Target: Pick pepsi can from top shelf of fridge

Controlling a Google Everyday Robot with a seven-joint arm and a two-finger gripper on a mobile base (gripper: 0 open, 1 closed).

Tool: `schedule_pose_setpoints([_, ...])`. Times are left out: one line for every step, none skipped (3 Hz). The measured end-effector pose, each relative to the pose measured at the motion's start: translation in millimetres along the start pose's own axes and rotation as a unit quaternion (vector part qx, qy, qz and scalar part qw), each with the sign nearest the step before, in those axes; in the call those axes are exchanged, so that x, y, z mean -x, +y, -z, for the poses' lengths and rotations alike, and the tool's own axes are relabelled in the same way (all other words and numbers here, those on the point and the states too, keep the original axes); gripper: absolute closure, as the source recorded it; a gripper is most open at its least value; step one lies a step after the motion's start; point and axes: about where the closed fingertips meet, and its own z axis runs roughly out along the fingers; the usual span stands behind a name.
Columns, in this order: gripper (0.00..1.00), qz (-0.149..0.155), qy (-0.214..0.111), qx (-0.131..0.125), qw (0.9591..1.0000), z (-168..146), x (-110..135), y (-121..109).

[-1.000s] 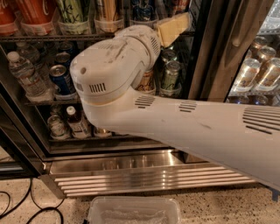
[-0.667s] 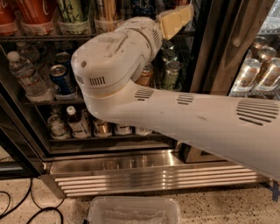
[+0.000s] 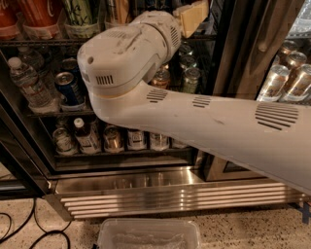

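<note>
The fridge (image 3: 146, 192) stands open in front of me, with a ribbed steel base. Its top shelf (image 3: 43, 43) carries red Coca-Cola cans (image 3: 41, 12), a green-and-white can (image 3: 80, 12) and a tan can (image 3: 116, 9) in clear holders. I cannot pick out the pepsi can: my white arm (image 3: 204, 121) and wrist housing (image 3: 126, 53) cover the middle of the top shelf. My gripper (image 3: 194, 15) shows as a yellowish tip at top-shelf height, to the right of the tan can.
A dark blue can (image 3: 69, 89) and a water bottle (image 3: 26, 80) stand on the shelf below. Bottles and cans fill the lowest rack (image 3: 112, 138). A black door post (image 3: 243, 48) and silver cans (image 3: 286, 73) are to the right. A clear tub (image 3: 148, 236) and cables (image 3: 19, 228) lie on the floor.
My wrist housing and gripper have risen towards the top shelf, and the arm now covers more of the middle shelf.
</note>
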Motion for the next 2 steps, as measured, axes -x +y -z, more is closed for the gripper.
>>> schedule_pose_setpoints([0.21,-0.012,0.007,-0.003,0.9999,-3.7,-1.0,0.0])
schedule_pose_setpoints([0.20,-0.026,0.024,0.009,0.9993,-4.9,-7.0,7.1])
